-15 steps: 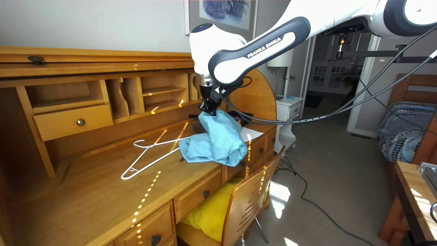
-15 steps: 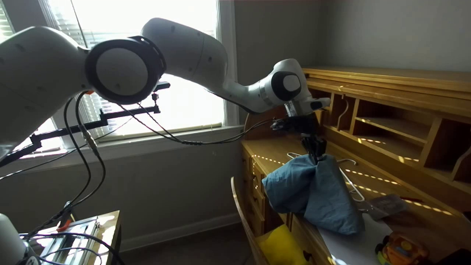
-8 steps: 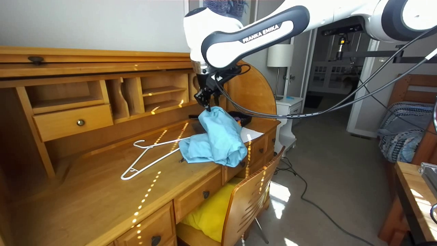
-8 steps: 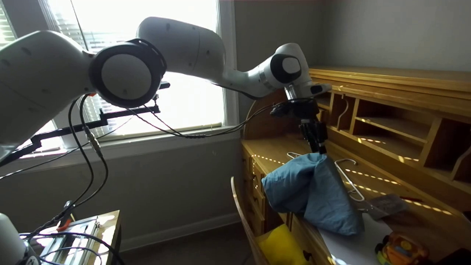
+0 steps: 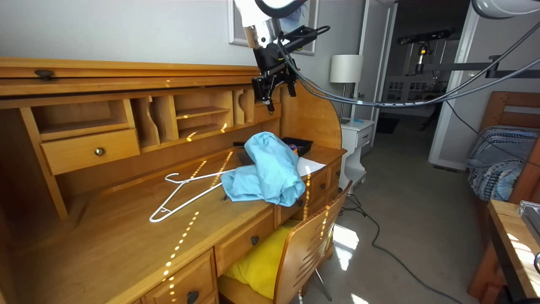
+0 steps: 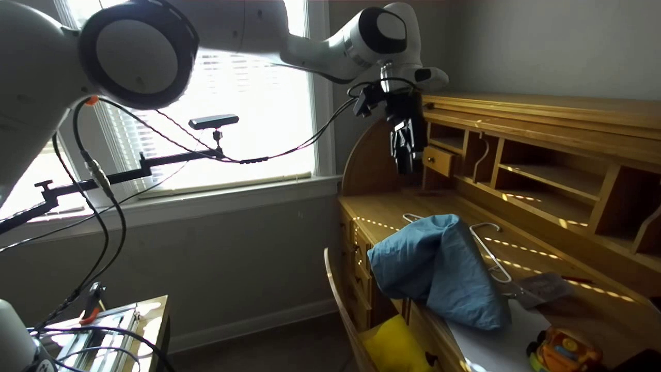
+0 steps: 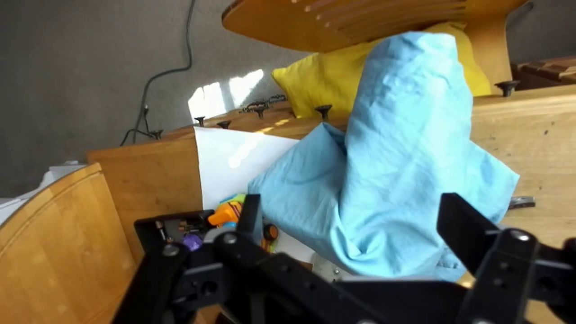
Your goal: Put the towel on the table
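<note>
The gripper (image 5: pixel 281 100) now hangs higher above the table (image 5: pixel 105 245), jaws apart and empty; the towel (image 5: pixel 272 169) stays heaped on the table, so placing looks done.

In both exterior views, the light-blue towel (image 5: pixel 274 173) hides part of a white hanger (image 5: pixel 184 182), and the wooden desk (image 5: pixel 105 245) and the chair (image 5: pixel 310 245) run past the edges; in an exterior view, the chair's back conceals part of a yellow cushion (image 5: pixel 257 261). In the wrist view, the gripper (image 7: pixel 352 216) is blurred, cut off at the bottom, and blocks parts of an orange toy (image 7: pixel 225 213) and a black tray (image 7: pixel 145 234). A dark object (image 7: pixel 523 202) at the towel's edge is too small to identify.
</note>
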Motion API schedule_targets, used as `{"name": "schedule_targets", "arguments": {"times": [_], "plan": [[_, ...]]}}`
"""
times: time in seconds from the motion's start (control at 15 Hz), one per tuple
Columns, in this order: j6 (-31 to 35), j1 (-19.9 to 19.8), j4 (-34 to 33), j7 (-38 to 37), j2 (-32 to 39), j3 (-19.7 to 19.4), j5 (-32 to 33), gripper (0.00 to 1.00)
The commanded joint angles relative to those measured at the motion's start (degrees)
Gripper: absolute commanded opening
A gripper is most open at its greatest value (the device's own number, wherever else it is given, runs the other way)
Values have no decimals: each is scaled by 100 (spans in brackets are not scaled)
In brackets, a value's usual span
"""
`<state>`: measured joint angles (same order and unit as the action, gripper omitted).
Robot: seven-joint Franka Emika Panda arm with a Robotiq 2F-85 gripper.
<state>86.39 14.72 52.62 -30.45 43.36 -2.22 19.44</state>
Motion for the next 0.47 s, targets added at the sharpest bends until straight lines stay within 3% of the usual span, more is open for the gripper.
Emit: {"name": "schedule_targets", "arguments": {"times": [0.0, 0.27, 0.33, 0.4], "plan": [[-294, 51, 1288, -313, -1043, 215, -357, 100], [-154, 92, 2285, -694, -1672, 454, -608, 100], [-395, 92, 1404, -459, -1126, 382, -412, 100], [-400, 159, 1594, -529, -1245, 370, -451, 100]]}}
